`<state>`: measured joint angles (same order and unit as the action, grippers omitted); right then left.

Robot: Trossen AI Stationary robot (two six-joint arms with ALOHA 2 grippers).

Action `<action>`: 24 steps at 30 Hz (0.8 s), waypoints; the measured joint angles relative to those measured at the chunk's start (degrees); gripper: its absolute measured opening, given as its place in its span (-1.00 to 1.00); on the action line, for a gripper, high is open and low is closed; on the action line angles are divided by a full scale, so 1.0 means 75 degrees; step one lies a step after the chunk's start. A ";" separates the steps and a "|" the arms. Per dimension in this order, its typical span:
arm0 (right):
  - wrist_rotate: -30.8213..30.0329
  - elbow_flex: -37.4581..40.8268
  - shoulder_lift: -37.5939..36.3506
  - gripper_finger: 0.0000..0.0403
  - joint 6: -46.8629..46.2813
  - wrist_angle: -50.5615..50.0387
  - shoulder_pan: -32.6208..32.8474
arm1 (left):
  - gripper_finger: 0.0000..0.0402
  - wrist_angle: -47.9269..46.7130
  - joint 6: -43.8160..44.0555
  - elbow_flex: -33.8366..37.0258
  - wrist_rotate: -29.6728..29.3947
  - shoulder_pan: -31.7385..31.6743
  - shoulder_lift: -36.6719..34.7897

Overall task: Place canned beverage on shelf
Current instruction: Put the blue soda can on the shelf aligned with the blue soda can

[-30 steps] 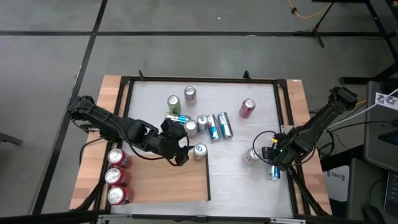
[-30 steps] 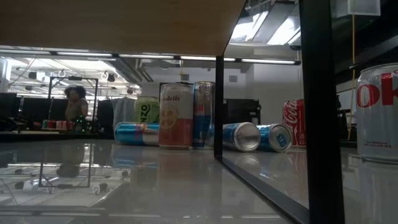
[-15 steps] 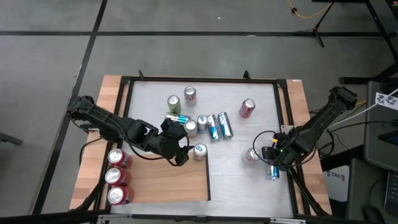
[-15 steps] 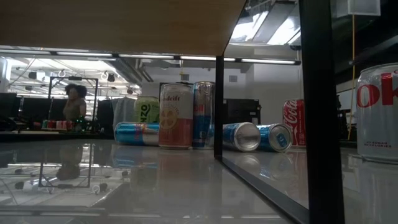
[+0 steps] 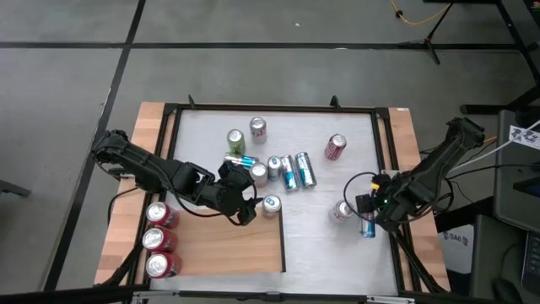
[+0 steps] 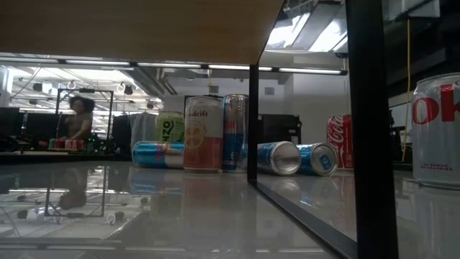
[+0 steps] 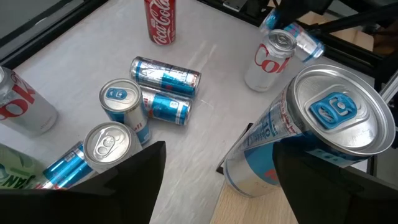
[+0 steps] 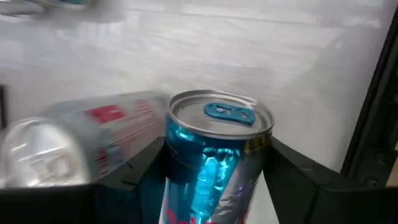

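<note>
While the left gripper is partly open around the sides of a blue and silver can, that can stands up with its top tab facing up, right at the edge of the shelf. The right gripper hugs another blue can out on the white table. Cans like these look smooth and slippery and could dent, so holding the round middle seems best.

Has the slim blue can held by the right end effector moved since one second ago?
Yes. In the high view, the slim blue can in the right end effector shifted slightly leftward, away from the black table frame.
</note>
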<state>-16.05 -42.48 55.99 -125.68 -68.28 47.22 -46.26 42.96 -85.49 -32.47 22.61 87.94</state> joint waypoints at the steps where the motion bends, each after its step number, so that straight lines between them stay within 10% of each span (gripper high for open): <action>1: -0.0083 -0.0138 0.0000 0.07 0.0072 -0.0066 0.0000 | 0.47 0.0000 0.0000 0.0000 0.0000 0.0003 0.0000; 24: -0.1427 -0.1658 0.0003 0.05 0.1666 -0.0252 0.0000 | 0.47 0.0000 0.0005 0.0000 0.0085 0.0295 0.0000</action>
<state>-26.75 -54.92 56.01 -113.19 -70.17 47.23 -46.26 43.00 -85.49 -31.83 24.83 87.94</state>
